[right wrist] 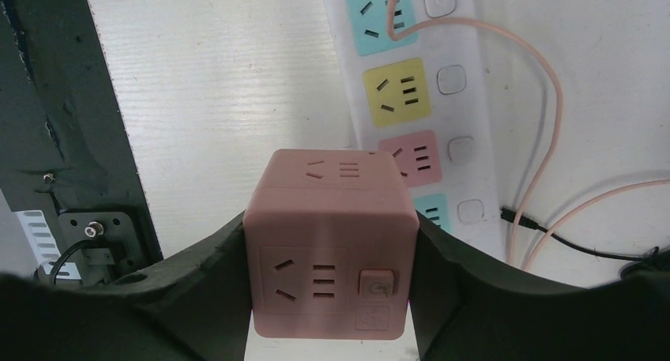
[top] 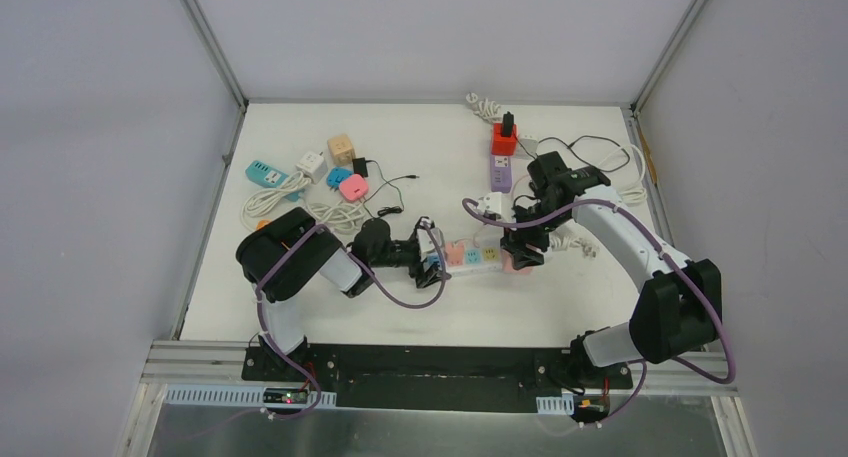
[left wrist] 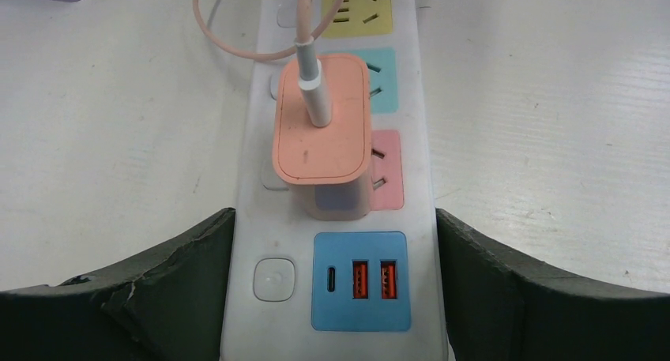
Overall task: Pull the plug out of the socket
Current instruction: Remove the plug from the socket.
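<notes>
A white power strip (top: pixel 470 254) with coloured sockets lies across the middle of the table. My left gripper (left wrist: pixel 336 219) straddles its USB end, and both dark fingers (left wrist: pixel 186 274) stand open at the strip's (left wrist: pixel 272 242) sides. Just ahead of them a peach charger (left wrist: pixel 322 124) with a pink cable stands plugged into the strip. At the strip's other end, my right gripper (right wrist: pixel 330 223) is shut on a pink cube plug (right wrist: pixel 328 250) from both sides. The cube (top: pixel 518 262) hides the strip (right wrist: pixel 466 100) beneath it, so I cannot tell whether it is still seated.
Several loose adapters lie at the back left: a teal strip (top: pixel 267 173), a white cube (top: pixel 312 163), a tan cube (top: pixel 341 148) and a pink one (top: pixel 353 187), with coiled white cord. A red adapter (top: pixel 504 139) on a purple strip (top: pixel 500 172) sits behind my right arm, among black cables.
</notes>
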Available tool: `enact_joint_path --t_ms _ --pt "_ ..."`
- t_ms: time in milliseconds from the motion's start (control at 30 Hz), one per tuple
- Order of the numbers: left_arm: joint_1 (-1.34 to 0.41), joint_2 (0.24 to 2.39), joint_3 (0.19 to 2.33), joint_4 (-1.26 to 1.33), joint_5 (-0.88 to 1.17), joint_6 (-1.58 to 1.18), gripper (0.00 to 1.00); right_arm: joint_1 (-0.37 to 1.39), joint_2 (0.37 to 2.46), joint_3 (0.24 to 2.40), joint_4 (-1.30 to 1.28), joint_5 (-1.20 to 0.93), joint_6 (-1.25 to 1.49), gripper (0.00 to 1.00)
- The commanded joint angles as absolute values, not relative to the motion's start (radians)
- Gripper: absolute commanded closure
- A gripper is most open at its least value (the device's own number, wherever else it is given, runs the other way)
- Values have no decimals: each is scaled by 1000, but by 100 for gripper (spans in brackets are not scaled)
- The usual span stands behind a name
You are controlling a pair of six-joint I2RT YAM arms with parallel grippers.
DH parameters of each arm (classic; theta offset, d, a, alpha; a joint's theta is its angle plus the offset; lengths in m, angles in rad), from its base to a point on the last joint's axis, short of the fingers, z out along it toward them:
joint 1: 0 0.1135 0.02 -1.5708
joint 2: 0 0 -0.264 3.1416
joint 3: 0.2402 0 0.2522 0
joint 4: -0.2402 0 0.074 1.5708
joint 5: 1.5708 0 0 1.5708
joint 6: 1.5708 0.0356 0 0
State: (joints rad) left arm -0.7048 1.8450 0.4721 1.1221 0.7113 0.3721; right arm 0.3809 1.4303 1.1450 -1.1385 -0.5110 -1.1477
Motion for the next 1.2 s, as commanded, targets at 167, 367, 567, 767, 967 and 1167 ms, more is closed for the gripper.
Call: enact_joint_path --t_ms 167,367,567,767,967,1167 --pt "-671 1740 415 1249 589 166 4 376 1396 1187 -1123 -551 -1125 100" --pt "-629 1641 414 1186 603 6 1 371 1398 1186 -1123 -552 -1123 100" --pt "-611 1490 416 1018 606 -94 1 368 1416 1193 -1127 -561 -1107 100" --pt "-610 1259 454 690 581 -135 1 351 1437 1230 -1138 -637 -1055 100" --pt "-610 1113 424 707 599 -229 1 324 1457 1259 -1143 -725 -987 100" --pt "-643 1085 387 888 582 -336 1 304 1459 1259 -1080 -872 -843 100"
